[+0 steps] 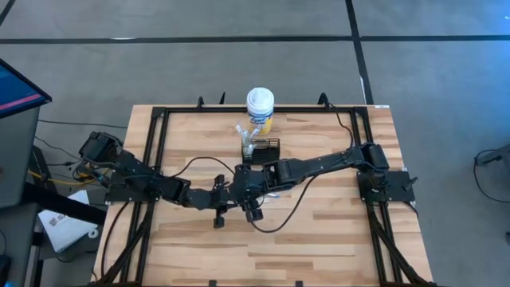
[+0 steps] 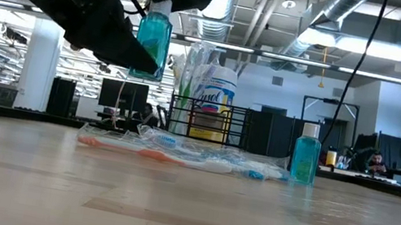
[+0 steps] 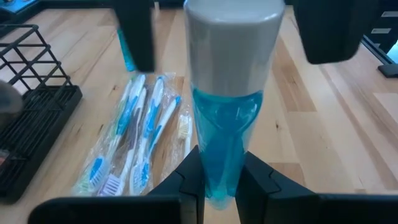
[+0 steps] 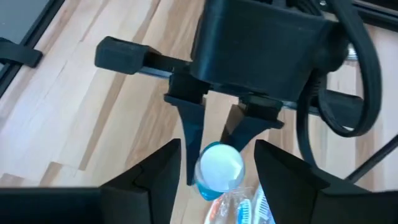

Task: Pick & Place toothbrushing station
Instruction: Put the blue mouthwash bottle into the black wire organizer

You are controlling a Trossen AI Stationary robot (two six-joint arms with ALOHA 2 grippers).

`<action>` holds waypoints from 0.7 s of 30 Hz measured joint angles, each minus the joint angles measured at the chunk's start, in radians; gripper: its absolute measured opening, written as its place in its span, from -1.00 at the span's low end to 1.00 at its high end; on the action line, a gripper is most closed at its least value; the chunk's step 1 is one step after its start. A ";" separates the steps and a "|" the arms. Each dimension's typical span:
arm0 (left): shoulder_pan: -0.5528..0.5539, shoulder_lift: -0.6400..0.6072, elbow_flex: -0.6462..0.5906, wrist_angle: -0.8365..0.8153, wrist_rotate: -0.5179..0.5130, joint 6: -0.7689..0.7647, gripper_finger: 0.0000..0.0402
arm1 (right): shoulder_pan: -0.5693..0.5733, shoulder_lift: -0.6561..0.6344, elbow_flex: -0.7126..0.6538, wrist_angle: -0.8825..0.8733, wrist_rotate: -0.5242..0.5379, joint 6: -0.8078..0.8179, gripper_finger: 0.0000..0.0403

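Wooden tabletop [image 1: 319, 231], two dark arms meeting at centre.
The wire-mesh toothbrushing station [image 1: 263, 148] sits beside a yellow canister [image 1: 260, 109]; the left claw [image 3: 217, 186] clamps a blue bottle [image 3: 227, 118], the right claw [image 4: 214, 165] spread wide around its cap, above bagged toothbrushes [image 3: 134, 134].

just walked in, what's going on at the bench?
The left gripper is shut on a blue mouthwash bottle with a white cap, held up off the table. The right gripper is open around that bottle's cap, fingers clear of it, so this looks like a handover between the arms. Bagged toothbrushes lie flat on the table, a second blue bottle stands beside them, and the black wire caddy sits in front of the yellow wipes canister.
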 joint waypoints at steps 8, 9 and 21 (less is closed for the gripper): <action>0.000 0.001 -0.002 -0.001 0.000 0.000 -0.78 | 0.001 -0.001 0.000 -0.028 -0.003 0.003 -0.16; 0.000 0.001 -0.002 -0.001 0.000 0.000 -0.78 | 0.001 -0.001 0.000 -0.031 -0.004 0.009 -0.17; 0.000 0.002 -0.002 -0.002 0.000 0.000 -0.78 | 0.000 0.066 0.000 -0.028 -0.006 -0.013 -0.20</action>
